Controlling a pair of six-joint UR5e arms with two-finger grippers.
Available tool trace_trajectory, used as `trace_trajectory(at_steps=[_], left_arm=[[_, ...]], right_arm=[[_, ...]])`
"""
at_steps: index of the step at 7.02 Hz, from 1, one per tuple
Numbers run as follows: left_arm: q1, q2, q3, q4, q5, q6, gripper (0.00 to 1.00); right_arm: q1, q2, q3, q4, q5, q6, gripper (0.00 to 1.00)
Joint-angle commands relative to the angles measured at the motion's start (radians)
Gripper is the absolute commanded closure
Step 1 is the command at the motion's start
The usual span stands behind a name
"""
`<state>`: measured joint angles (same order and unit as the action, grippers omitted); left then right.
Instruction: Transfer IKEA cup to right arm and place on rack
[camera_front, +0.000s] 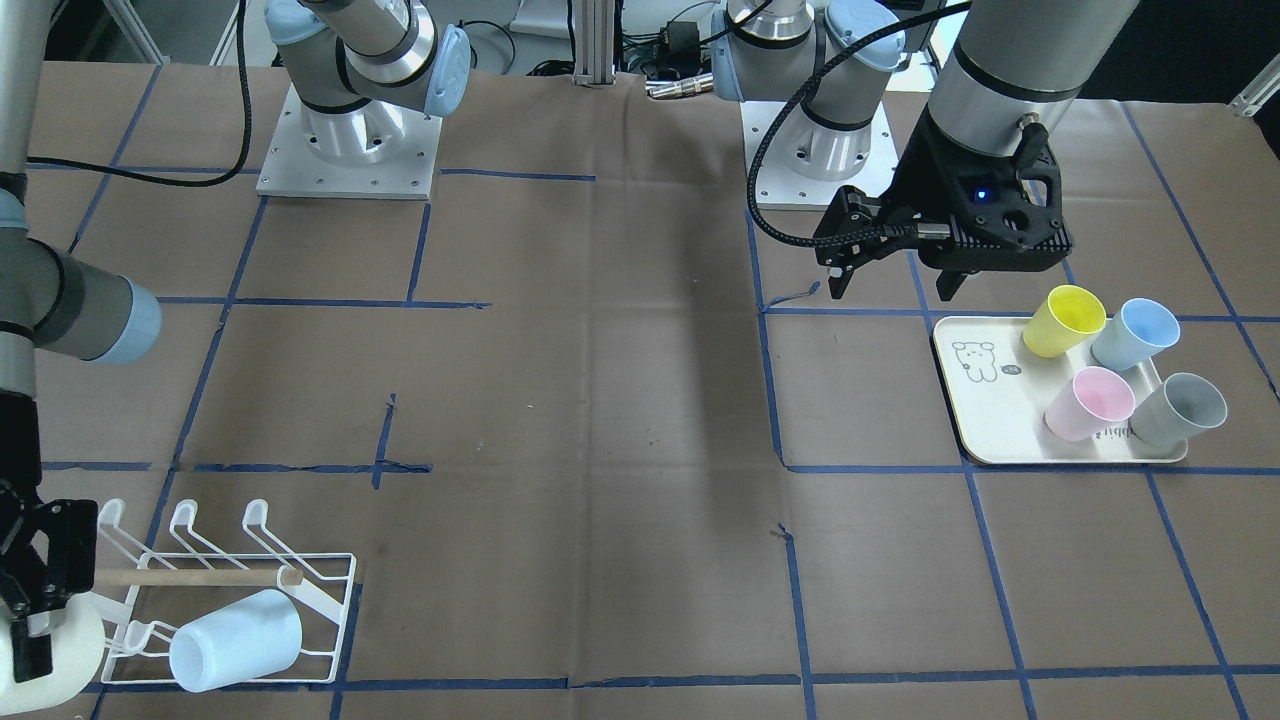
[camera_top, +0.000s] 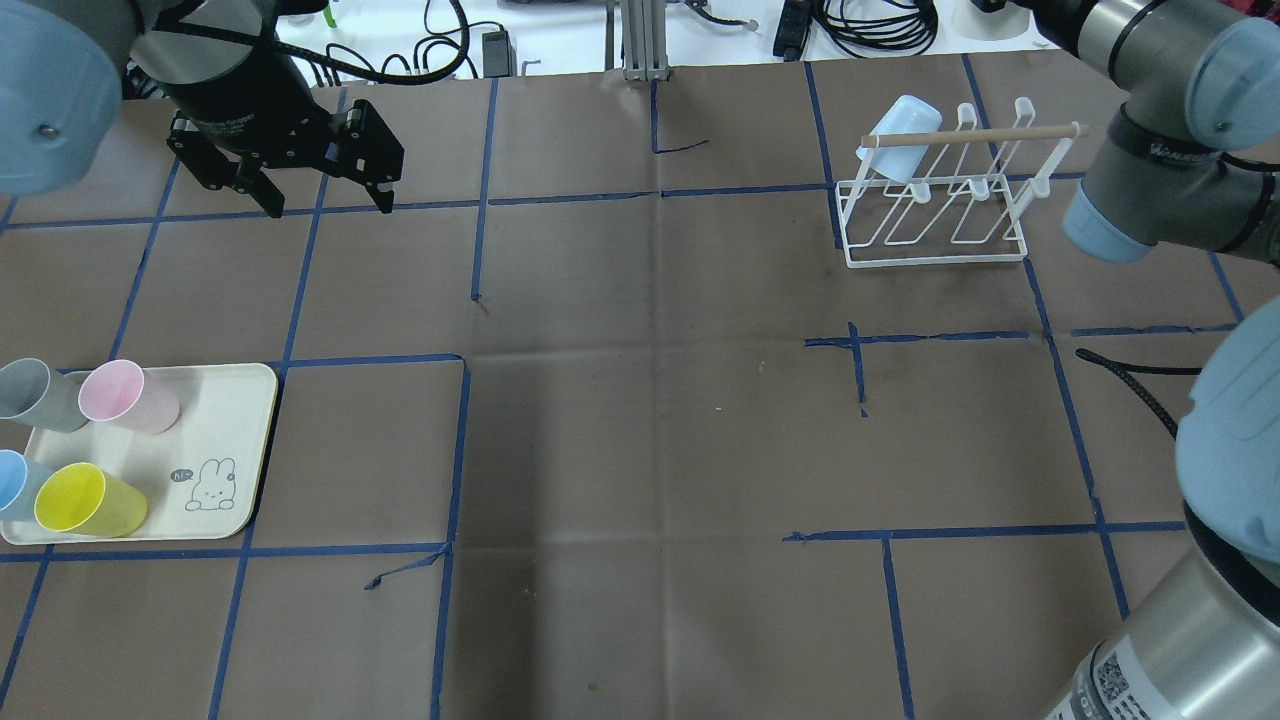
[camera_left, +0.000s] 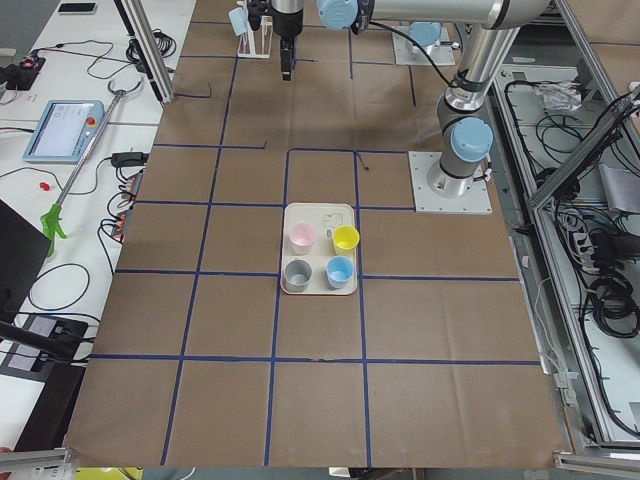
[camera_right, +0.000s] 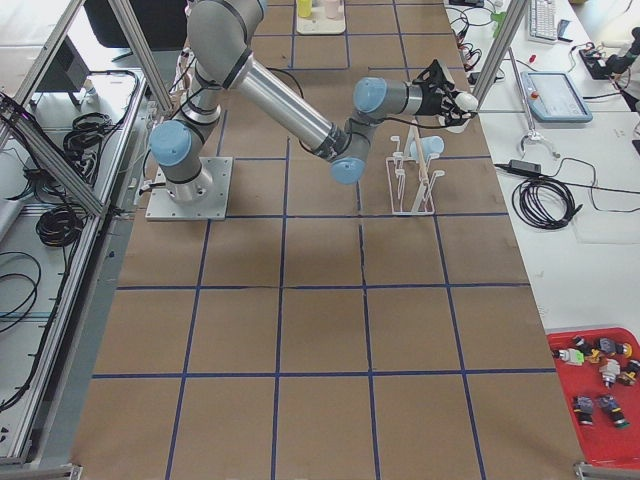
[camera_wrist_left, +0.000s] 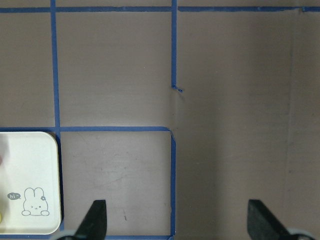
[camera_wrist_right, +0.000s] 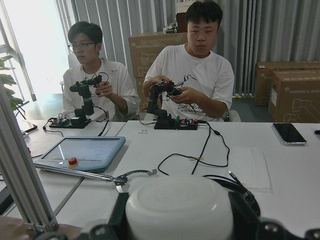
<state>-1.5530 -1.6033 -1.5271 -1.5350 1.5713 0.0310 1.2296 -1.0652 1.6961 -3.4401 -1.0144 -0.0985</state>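
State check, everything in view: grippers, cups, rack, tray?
left gripper: open, empty, above the table near the tray
right gripper: shut on white cup, by the rack
white cup: held, not on the rack
rack: one cup on it, other prongs free
pale blue cup: hung tilted on a rack prong
tray: holds four cups
yellow cup: upright on tray
blue cup: upright on tray
pink cup: upright on tray
grey cup: upright on tray

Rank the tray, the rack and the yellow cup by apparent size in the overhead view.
1. tray and rack: they look about alike, so they are left unranked.
2. yellow cup: clearly the smallest.
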Motion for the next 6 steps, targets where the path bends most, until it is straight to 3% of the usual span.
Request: trace_trajectory(at_steps=[1, 3, 6], left_arm=[[0.008, 0.058, -0.083, 0.033, -0.008, 0.021, 0.01], [0.008, 0.046, -0.062, 0.041, 0.001, 0.023, 0.0], [0.008, 0.034, -0.056, 0.024, 0.007, 0.017, 0.0]], right_arm=[[-0.045, 0.022, 0.007, -0.01, 0.019, -0.012, 0.86], [-0.1, 0.056, 0.043, -0.138, 0.077, -0.03, 0.86], [-0.113, 0.121, 0.063, -0.232, 0.088, -0.03, 0.86]])
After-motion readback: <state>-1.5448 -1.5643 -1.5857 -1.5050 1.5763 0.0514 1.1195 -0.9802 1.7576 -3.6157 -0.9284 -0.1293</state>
